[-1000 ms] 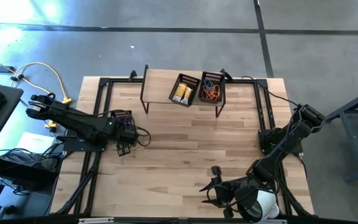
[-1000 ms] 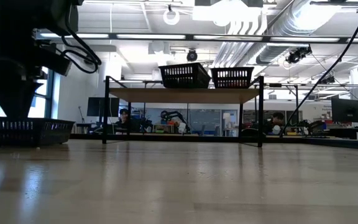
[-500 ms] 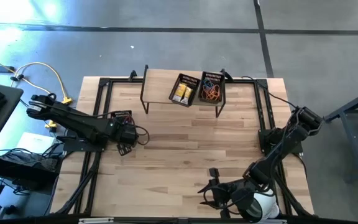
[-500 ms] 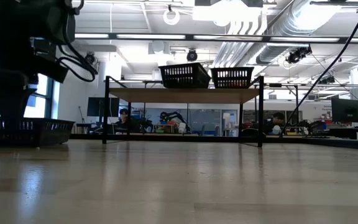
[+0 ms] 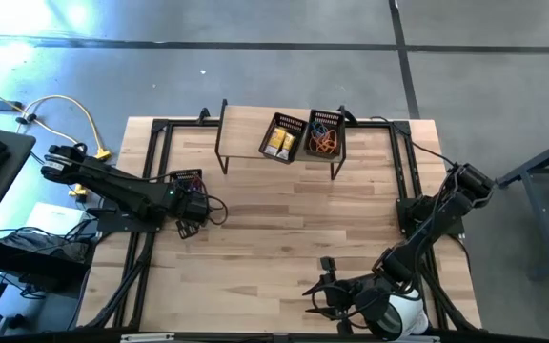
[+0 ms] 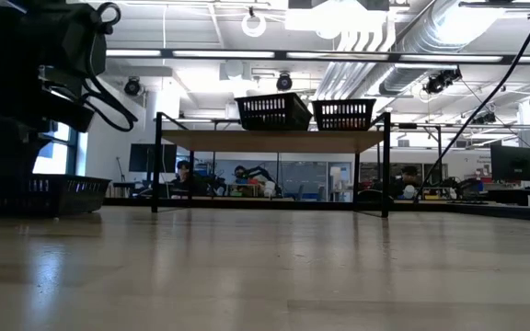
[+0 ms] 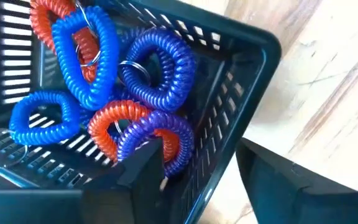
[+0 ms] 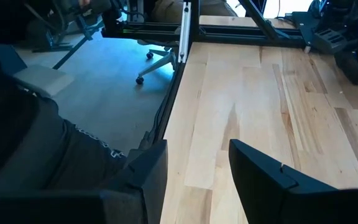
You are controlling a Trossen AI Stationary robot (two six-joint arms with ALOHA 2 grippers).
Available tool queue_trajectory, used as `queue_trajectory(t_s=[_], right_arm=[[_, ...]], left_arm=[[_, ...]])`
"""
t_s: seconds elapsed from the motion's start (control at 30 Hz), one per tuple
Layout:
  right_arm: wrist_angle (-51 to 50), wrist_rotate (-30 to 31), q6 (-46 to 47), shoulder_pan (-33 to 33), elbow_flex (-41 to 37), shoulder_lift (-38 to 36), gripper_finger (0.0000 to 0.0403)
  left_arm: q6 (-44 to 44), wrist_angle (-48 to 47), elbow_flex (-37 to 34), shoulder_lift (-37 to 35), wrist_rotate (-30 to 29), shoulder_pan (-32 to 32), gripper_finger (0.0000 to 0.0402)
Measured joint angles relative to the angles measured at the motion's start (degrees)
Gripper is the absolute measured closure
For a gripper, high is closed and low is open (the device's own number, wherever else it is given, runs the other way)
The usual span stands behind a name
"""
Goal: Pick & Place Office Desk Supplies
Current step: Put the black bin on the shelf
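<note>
Basket (image 7: 241, 74), blue coils (image 7: 79, 56), orange coils (image 7: 114, 118)

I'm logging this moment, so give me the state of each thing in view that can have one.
Left pincer: open, straddling the basket's wall over the coils.
Right pincer: open, empty, above bare table.
Mesh basket: on the table, holding coil loops.
Two shelf baskets: upright, filled.
</note>
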Motion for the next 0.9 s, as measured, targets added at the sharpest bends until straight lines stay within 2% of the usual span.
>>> queue_trajectory(t_s=[0.17, 0.43, 0.63, 0.9], right_arm=[[0.00, 0.00, 1.10, 0.00, 0.00, 0.00, 0.0243], [0.00, 0.02, 1.91, 0.00, 0.00, 0.00, 0.0243], [-0.03, 0.04, 0.52, 0.00, 0.00, 0.00, 0.0243], [0.00, 0.44, 0.29, 0.00, -0.01, 0.00, 0.0243]], left_arm=[[-3.73, -0.02, -0.02, 0.00, 2.17, 0.39, 0.0265], [-3.05, -0.01, -0.22, 0.00, 1.96, -0.93, 0.0391], [-2.62, -0.85, 1.75, 0.00, 2.40, -3.40, 0.0398], [-2.23, -3.42, 11.73, 0.00, 2.23, -9.52, 0.0399]])
